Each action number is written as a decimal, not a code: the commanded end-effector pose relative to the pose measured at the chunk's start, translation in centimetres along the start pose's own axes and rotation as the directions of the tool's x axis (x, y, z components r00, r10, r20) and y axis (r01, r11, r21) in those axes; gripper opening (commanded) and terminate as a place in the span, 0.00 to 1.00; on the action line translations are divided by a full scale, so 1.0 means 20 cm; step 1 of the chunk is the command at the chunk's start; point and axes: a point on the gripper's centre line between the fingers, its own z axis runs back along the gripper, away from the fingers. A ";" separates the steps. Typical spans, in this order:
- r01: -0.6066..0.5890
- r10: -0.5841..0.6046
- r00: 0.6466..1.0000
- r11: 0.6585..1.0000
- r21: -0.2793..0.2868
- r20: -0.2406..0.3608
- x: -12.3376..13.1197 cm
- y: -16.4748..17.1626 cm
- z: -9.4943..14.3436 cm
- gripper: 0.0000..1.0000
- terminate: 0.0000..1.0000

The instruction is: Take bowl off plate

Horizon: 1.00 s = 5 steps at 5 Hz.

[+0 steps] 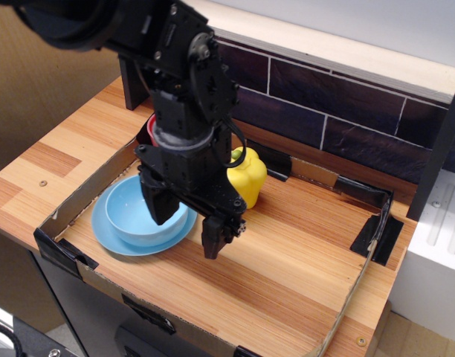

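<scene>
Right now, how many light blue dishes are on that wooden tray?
2. The bowl sits on the plate at the tray's front left, with the open claw over the bowl's right rim. The arm may hide others.

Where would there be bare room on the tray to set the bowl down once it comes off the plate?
The widest bare patch is the wood right of the gripper, between the yellow pepper and the tray's right wall, down to the front edge. The left is crowded: bowl on plate, red cup behind, pepper beside.
</scene>
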 end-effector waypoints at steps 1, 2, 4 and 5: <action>0.028 -0.029 0.999 0.999 0.025 0.029 0.08 0.03 -0.04 1.00 0.00; 0.023 -0.023 0.999 1.000 0.016 0.036 0.08 0.04 -0.08 1.00 0.00; 0.007 -0.008 0.999 1.000 0.031 0.051 0.08 0.04 -0.11 0.00 0.00; -0.002 0.000 0.998 1.000 0.028 0.065 0.08 0.06 -0.08 0.00 0.00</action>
